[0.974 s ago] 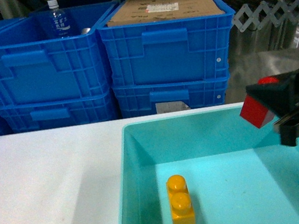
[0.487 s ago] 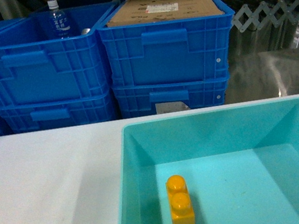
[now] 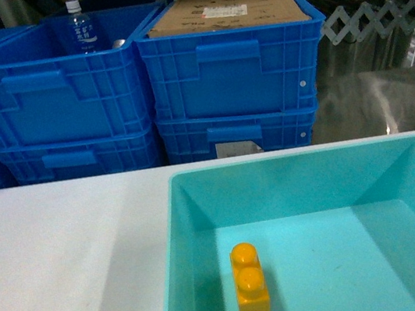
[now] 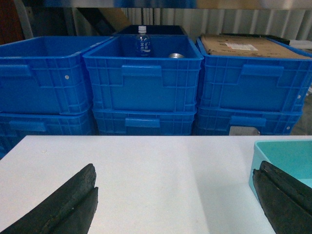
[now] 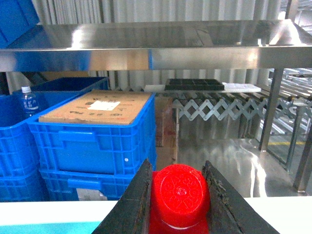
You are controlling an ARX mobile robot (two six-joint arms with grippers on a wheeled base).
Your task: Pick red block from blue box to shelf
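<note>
Stacked dark blue ribbed crates (image 3: 55,93) line the 12 o'clock wall behind our white matte table (image 3: 58,258); one holds a water bottle (image 3: 79,26), another a cardboard sheet (image 3: 228,12). Our turquoise blue box (image 3: 192,205), smooth-walled, holds only a yellow two-stud brick (image 3: 251,283). Our right gripper (image 5: 178,195) pinches the glossy red block (image 5: 179,192), below the steel shelf (image 5: 161,48) at 12 o'clock. Our left gripper (image 4: 170,200) gapes wide above bare table.
</note>
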